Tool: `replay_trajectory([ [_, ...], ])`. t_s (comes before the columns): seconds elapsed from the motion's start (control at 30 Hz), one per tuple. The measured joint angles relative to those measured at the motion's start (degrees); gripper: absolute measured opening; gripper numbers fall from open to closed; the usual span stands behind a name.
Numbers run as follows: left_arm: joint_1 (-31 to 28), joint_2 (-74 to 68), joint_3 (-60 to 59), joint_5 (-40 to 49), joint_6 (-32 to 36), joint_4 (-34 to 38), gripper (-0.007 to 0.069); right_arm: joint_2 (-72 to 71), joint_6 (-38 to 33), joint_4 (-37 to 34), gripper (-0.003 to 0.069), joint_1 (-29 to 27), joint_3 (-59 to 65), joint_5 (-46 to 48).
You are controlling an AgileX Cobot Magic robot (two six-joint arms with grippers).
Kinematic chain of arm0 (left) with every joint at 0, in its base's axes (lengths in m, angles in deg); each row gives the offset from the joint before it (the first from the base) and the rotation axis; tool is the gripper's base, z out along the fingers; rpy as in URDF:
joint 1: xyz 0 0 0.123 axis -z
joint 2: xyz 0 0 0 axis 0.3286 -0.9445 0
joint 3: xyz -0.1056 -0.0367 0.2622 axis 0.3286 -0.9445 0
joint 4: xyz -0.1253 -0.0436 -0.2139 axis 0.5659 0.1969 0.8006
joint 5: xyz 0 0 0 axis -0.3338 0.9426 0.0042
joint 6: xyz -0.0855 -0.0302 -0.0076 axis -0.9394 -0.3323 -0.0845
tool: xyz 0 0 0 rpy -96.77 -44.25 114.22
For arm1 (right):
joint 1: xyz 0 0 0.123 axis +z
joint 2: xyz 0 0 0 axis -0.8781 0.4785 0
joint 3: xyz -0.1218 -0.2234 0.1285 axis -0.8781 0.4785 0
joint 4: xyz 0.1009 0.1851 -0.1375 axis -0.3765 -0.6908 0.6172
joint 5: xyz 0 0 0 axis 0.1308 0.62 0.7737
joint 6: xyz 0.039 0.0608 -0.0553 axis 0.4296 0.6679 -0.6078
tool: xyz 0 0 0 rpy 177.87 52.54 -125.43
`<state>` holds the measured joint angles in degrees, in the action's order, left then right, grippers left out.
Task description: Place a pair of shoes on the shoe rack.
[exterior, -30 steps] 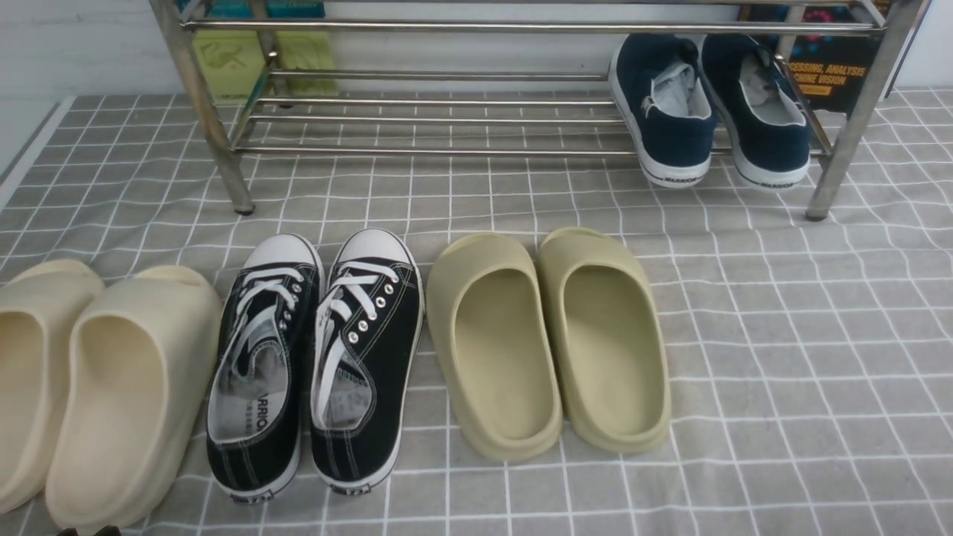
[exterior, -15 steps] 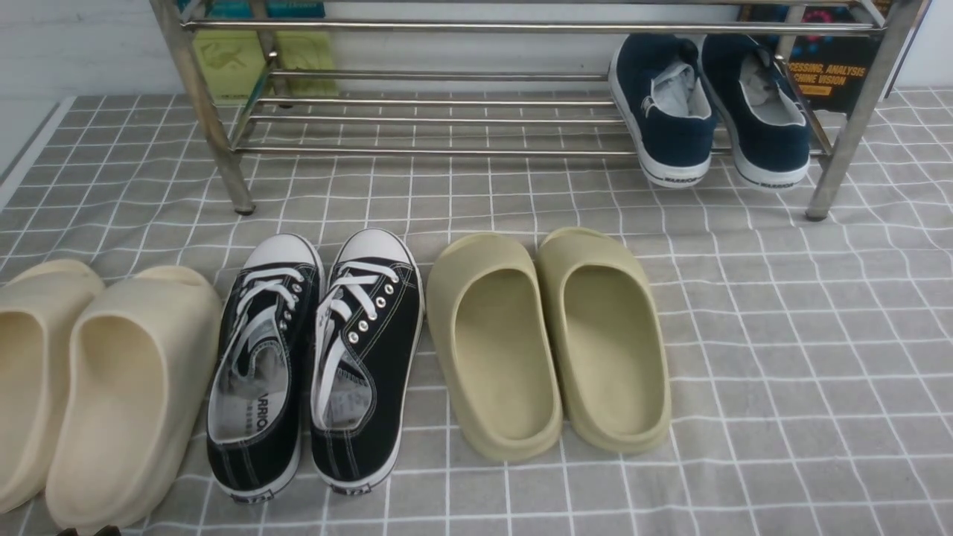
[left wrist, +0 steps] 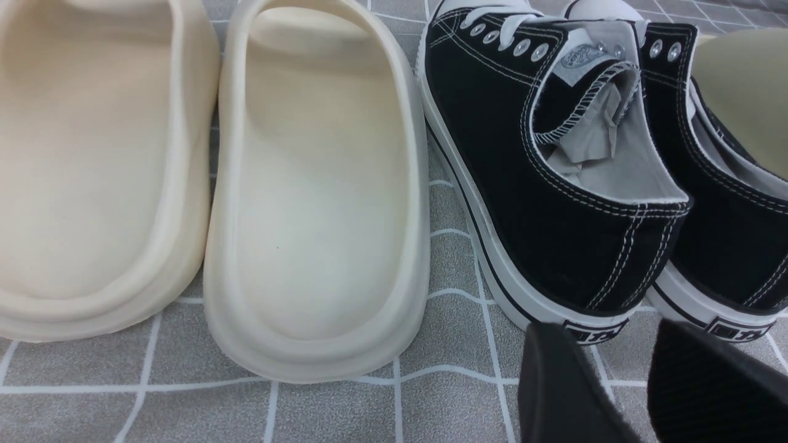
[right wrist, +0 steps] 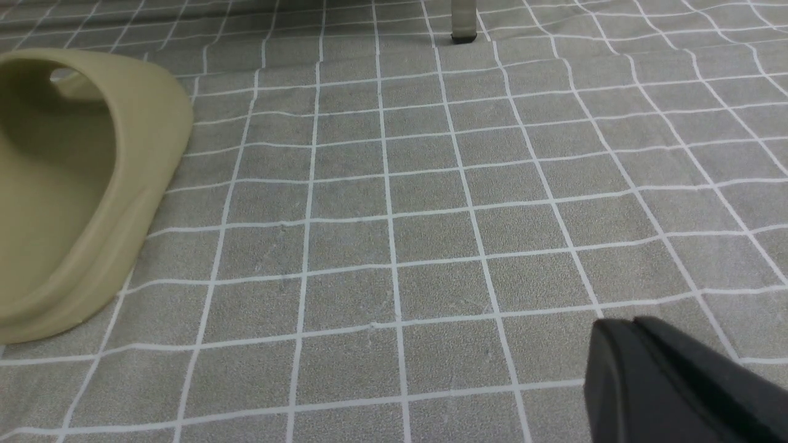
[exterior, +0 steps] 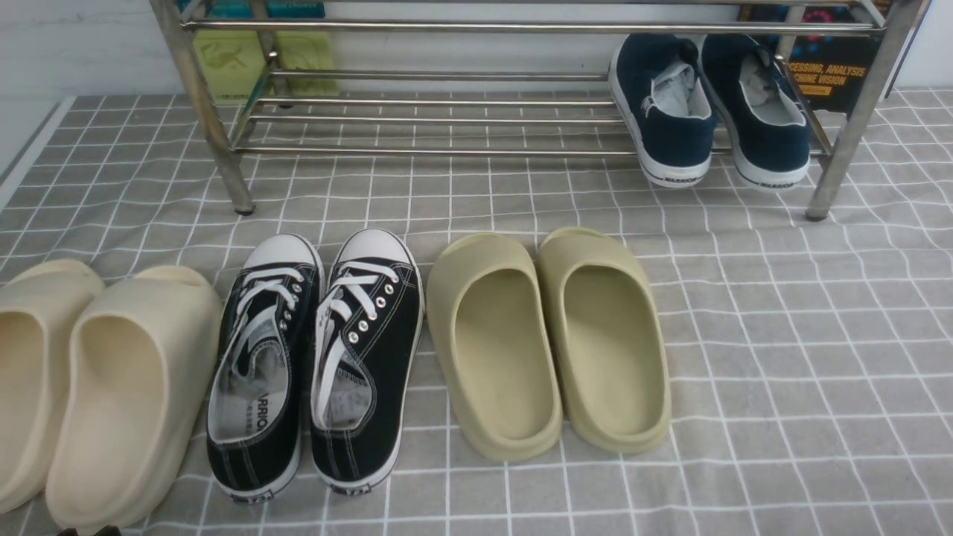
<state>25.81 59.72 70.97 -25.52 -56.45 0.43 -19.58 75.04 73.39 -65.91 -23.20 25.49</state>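
The pair of shoes, navy slip-ons with white soles, rests on the lower shelf of the shoe rack (exterior: 447, 151) at its right end: one shoe (exterior: 670, 112) beside the other (exterior: 767, 112), heels toward me and tilted down over the front bar. No gripper touches them. In the left wrist view my left gripper (left wrist: 606, 329) stands open just behind the heels of the black lace-up sneakers (left wrist: 554, 184), with nothing between its fingers. My right gripper (right wrist: 622, 323) is shut and empty, low over bare checked cloth.
On the grey checked cloth in front of the rack lie cream slides (exterior: 89, 387), black lace-up sneakers (exterior: 316, 357) and olive slides (exterior: 551, 342) in a row. A rack leg (right wrist: 462, 24) stands ahead of the right gripper. Books lean behind the rack.
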Motion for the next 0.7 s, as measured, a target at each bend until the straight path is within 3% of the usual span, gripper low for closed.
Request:
replay_trajectory([
  [0.7,0.0,0.0,0.0,0.0,0.0,0.0,0.0239,0.0,0.0,0.0,0.0059,0.0,0.0,0.02],
])
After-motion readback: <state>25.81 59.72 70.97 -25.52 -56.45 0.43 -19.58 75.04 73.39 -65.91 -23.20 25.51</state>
